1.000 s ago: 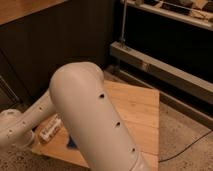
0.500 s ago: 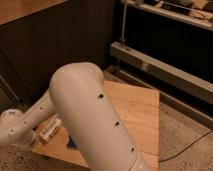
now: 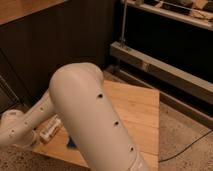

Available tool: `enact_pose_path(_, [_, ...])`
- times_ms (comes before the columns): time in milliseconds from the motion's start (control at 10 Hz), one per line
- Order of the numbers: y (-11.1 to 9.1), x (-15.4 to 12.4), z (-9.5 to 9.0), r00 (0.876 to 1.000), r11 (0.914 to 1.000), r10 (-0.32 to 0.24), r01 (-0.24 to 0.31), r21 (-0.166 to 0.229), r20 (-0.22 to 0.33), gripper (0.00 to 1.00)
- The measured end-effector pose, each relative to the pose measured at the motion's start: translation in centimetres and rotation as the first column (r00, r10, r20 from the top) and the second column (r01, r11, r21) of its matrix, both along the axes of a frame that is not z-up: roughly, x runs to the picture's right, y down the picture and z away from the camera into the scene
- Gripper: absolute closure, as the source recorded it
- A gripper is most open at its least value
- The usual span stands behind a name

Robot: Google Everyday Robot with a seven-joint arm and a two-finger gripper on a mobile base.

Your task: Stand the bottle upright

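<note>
A pale bottle (image 3: pixel 50 129) with a brownish label lies on its side near the front left corner of the wooden table (image 3: pixel 137 112). My big white arm fills the middle of the camera view and bends down to the left. Its wrist ends at the gripper (image 3: pixel 34 136), low at the far left, right beside the bottle's near end. The arm hides part of the bottle and the table behind it.
A small blue thing (image 3: pixel 72 144) shows at the table's front edge under the arm. A dark wall stands behind the table. A metal shelf rail (image 3: pixel 160 65) runs along the right. A black cable (image 3: pixel 187 147) lies on the speckled floor.
</note>
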State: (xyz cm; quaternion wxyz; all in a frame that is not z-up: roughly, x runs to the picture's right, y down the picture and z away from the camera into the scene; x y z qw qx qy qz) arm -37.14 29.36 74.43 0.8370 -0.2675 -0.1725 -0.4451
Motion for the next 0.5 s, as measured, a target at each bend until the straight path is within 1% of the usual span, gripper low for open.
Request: enact_pose_path(500, [0.23,-0.58,-0.03,1.0,1.0,-0.006,0.006,-0.004,0.015,0.52])
